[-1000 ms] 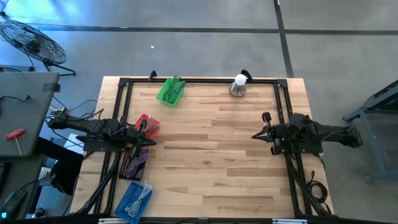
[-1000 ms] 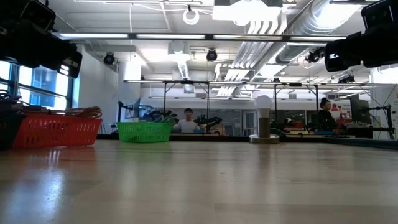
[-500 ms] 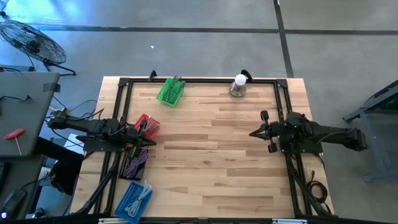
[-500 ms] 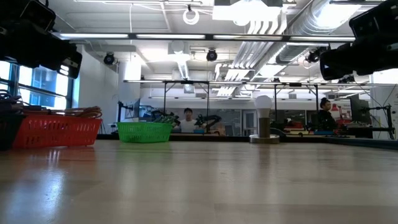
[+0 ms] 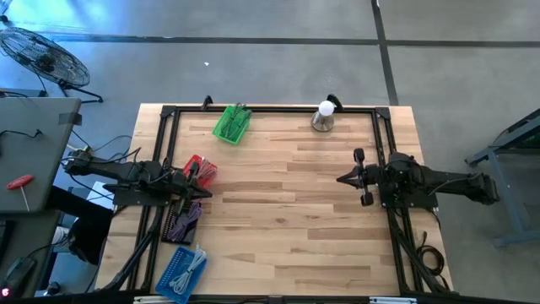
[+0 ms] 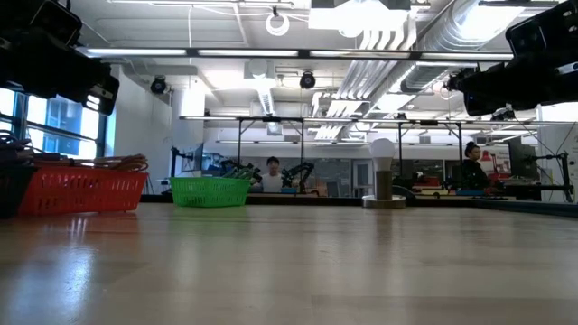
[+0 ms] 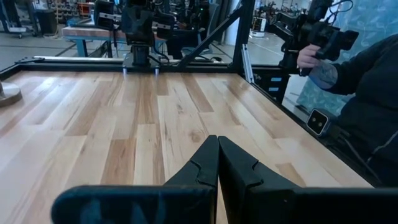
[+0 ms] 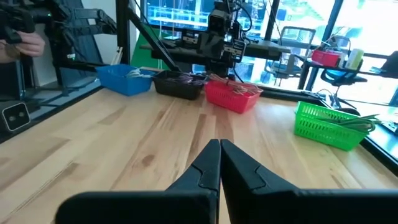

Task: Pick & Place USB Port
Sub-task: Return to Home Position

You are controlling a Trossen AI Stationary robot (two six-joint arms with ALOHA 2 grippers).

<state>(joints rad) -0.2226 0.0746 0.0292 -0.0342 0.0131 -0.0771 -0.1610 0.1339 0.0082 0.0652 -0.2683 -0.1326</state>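
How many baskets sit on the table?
4: green basket at the far edge; red basket, dark basket and blue basket along the left side.

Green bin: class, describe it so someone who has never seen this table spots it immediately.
From above, find the wooden table and the white bulb at its top edge. The green bin sits left of the bulb, alone; the red bin, dark bin and blue bin cluster along the table's left side.
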